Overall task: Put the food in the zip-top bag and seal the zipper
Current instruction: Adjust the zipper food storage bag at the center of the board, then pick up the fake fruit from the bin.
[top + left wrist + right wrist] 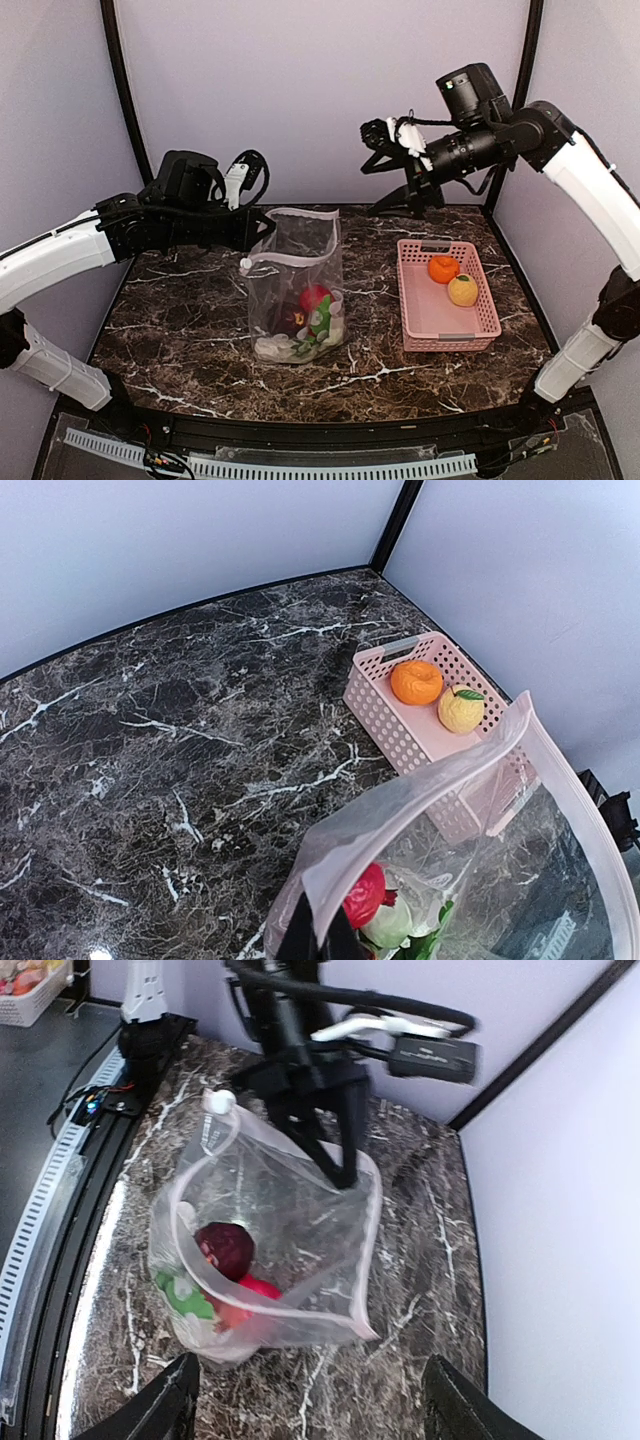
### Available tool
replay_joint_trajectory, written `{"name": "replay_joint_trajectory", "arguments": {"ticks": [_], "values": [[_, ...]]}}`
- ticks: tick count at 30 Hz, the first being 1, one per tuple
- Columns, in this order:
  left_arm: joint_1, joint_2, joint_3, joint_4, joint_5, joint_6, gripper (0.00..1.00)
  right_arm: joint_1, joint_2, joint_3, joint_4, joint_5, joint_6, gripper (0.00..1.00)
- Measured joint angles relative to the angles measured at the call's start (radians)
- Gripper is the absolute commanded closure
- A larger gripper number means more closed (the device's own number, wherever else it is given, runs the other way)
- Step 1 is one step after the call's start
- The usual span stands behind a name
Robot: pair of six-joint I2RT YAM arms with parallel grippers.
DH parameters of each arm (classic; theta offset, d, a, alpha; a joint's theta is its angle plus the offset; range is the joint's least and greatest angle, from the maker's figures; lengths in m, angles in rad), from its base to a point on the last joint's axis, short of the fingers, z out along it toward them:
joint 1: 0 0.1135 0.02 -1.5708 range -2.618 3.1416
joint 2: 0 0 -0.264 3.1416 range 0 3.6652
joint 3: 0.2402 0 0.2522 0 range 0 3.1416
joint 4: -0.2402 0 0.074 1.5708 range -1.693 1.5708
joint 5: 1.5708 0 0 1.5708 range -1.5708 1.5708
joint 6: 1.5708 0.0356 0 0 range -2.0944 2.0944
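While left claw pinches, zip-top bag upright

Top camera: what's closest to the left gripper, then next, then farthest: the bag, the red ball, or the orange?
1. zip-top bag, pinched by the left gripper.
2. red ball, down inside the bag.
3. orange, in the pink basket on the right.

the table is showing dark brown-black marble with white veins, and the pink basket is showing a lattice of small holes around an orange piece and a yellow piece. the zip-top bag is reading clear with a whitish-pink zipper, and inside it are showing a red ball, a dark maroon piece and white pieces.
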Motion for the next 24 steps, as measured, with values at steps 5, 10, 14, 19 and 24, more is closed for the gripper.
{"name": "replay_joint_trajectory", "arguments": {"ticks": [5,10,14,19,24], "values": [[0.0,0.0,0.0,0.0,-0.006,0.0,0.99,-0.185,-0.105,-0.122,0.05,-0.055,0.034,0.25],[0.0,0.0,0.0,0.0,-0.006,0.0,0.99,-0.348,-0.147,-0.332,0.093,-0.079,0.064,0.25],[0.0,0.0,0.0,0.0,-0.007,0.001,0.99,-0.475,-0.147,-0.483,0.121,-0.077,0.088,0.26],[0.0,0.0,0.0,0.0,-0.008,0.007,0.99,-0.579,-0.146,-0.588,0.134,-0.032,0.117,0.26],[0.0,0.0,0.0,0.0,-0.012,0.02,0.99,-0.611,-0.124,-0.636,0.153,0.075,0.143,0.24]]}}
